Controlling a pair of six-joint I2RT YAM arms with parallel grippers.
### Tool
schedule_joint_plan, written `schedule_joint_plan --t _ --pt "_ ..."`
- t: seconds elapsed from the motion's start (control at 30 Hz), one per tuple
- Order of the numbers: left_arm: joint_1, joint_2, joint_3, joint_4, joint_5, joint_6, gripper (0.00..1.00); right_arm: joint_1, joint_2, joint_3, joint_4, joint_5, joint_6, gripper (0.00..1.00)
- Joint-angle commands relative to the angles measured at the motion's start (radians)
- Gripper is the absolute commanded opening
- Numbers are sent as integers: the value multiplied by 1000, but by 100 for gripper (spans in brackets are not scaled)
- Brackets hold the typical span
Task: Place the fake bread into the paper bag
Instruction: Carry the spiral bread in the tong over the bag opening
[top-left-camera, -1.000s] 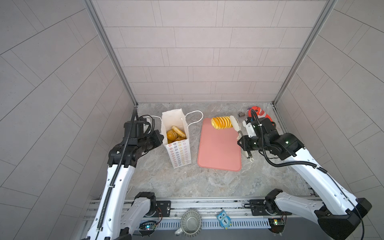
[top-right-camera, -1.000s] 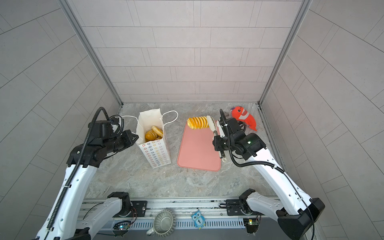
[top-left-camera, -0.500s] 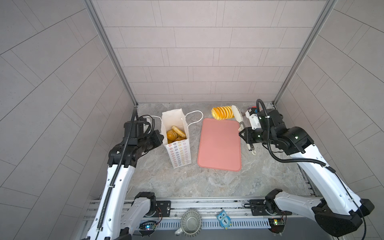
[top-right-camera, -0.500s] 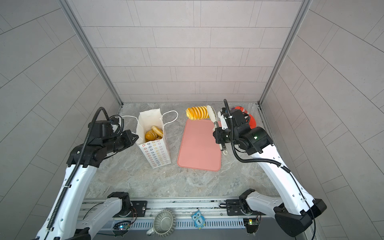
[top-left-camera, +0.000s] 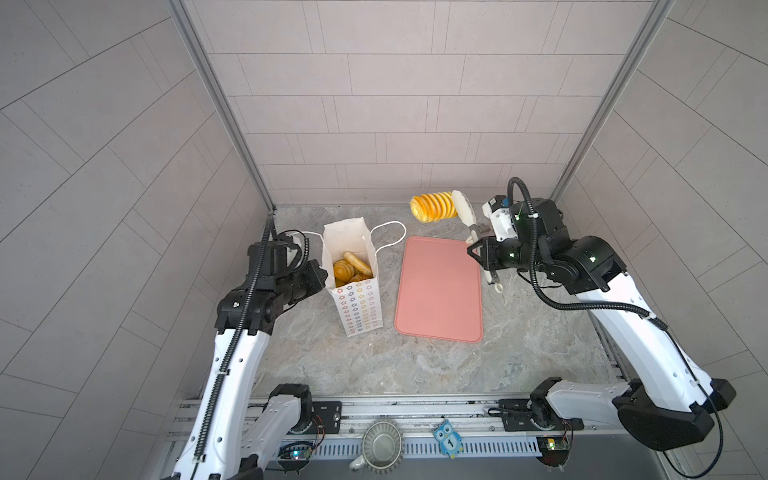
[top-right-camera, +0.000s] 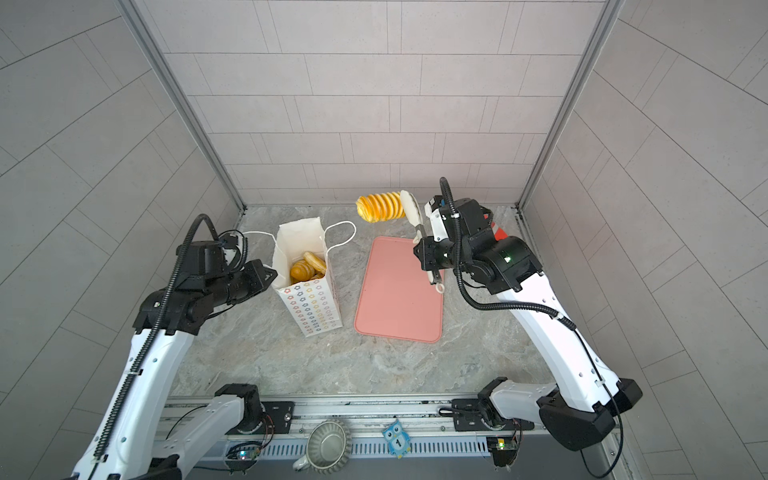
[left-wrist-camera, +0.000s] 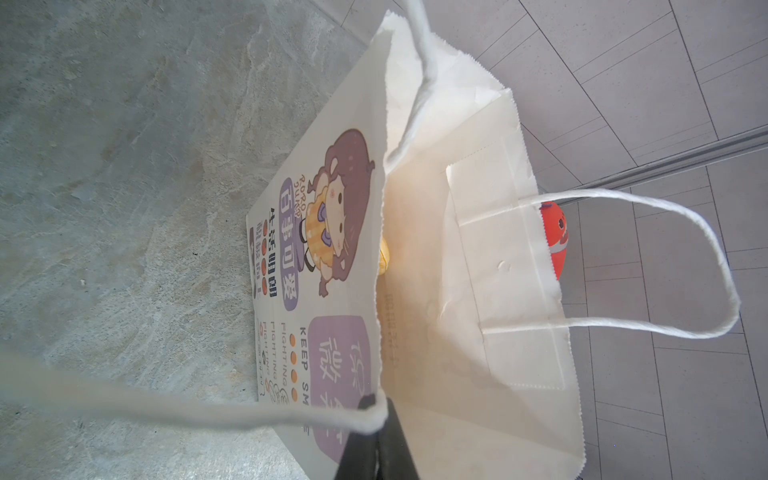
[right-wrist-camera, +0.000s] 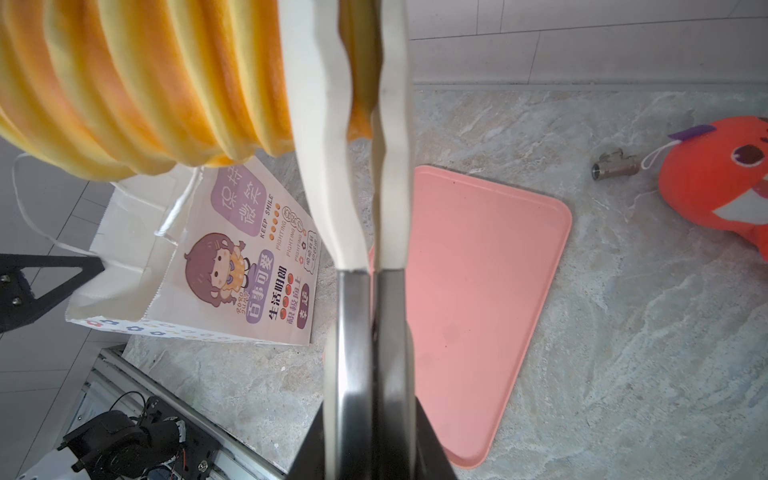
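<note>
Past the right fingers (top-left-camera: 482, 253), clamped on tongs (top-left-camera: 462, 208), those tongs pinch a ridged roll (top-left-camera: 432, 207).

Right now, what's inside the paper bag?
Inside the paper bag, several fake bread pieces show, a round bun and an oval loaf on top. The bag walls and those pieces hide whatever lies deeper.

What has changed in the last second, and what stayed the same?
The right gripper, shut on the tongs, has carried the ridged roll pinched in them up and toward the back wall, away from the pink board. Nothing was grasped or released. The left gripper still grips the paper bag at its rim; the bag, the bread inside it and the board have not moved.
</note>
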Motion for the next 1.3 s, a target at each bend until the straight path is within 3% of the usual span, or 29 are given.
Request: schedule_joint_plan --t 0.0,0.47,1.0,1.27 --pt "4 -18 24 3 2 7 5 53 25 71 9 43 -14 23" --pt "4 -21 26 -10 5 9 5 240 221 308 -49 176 -122 23" --pt "5 -28 33 -27 -1 13 5 322 378 463 -116 298 -277 23" --pt "4 -24 35 -32 -2 18 5 385 437 528 -131 418 -373 22"
